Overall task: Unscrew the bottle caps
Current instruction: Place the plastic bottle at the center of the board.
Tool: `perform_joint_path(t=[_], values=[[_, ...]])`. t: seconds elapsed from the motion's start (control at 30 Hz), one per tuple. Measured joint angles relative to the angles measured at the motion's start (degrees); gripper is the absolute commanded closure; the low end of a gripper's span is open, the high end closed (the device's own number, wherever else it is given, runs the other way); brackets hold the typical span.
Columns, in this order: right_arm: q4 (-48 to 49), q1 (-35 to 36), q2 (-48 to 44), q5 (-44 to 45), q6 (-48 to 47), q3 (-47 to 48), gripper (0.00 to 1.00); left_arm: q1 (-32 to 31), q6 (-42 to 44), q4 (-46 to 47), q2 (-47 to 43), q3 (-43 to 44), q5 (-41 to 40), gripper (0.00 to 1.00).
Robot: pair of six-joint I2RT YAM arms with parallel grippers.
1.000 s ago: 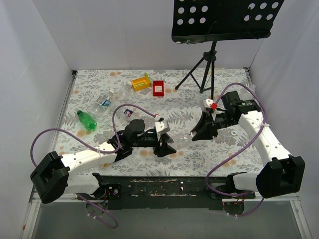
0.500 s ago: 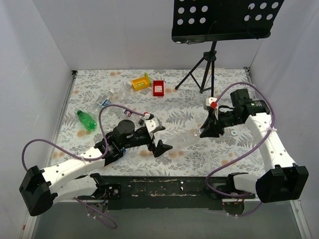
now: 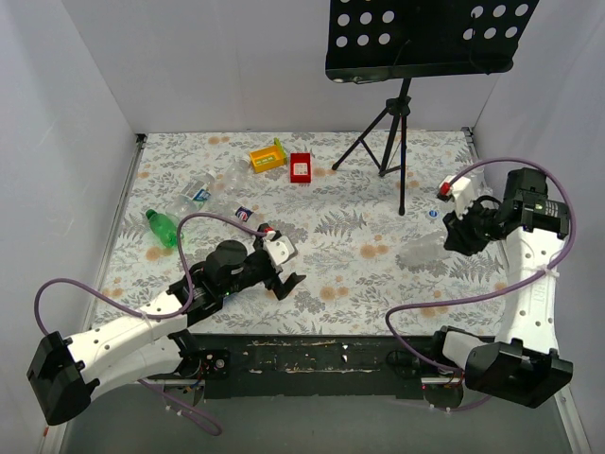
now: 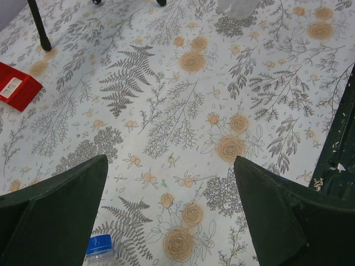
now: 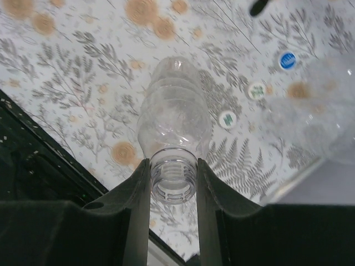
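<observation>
- The left gripper (image 4: 170, 163) hangs over the floral worktop (image 4: 183, 105) with its jaws spread wide. Only bare pattern shows between them.
- The right gripper (image 5: 173, 164) has its jaws drawn in narrow on the threaded neck of a clear bottle (image 5: 175, 116). The bottle's mouth faces the wrist camera and carries no cap.
- From above, the held bottle shows only faintly, slanting from the right gripper towards the middle of the worktop. I cannot tell whether its far end touches the surface.
- Three loose caps lie flat on the worktop beyond the held bottle, each apart from the others. One is a blue cap (image 5: 287, 60), and the two whitish caps (image 5: 256, 90) lie nearer the bottle's shoulder.
- A second clear bottle (image 5: 327, 111) lies blurred at the right edge of the right wrist view, near the blue cap.
- On the far left of the worktop lies a green bottle (image 3: 163, 227), with more clear bottles (image 3: 198, 189) just behind it. Their caps are too small to make out.
- A yellow tray (image 3: 267, 155) and a red tray (image 3: 301, 167) sit side by side near the back of the worktop.
- A black tripod (image 3: 397, 132) stands at the back right and carries a perforated black plate (image 3: 421, 38).
- At the lower edge of the left wrist view a small blue piece (image 4: 100, 246) sits on clear plastic. It is too cropped to tell cap from label.
</observation>
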Motion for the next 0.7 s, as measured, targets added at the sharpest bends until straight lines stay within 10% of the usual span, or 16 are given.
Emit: perform_joint_path(t=[0.7], values=[[-1.27,-8.57,5.97,18.97,2.64,11.15,0.99,0.0,0.85,1.49,-0.42,-1.29,-0.57,0.02]])
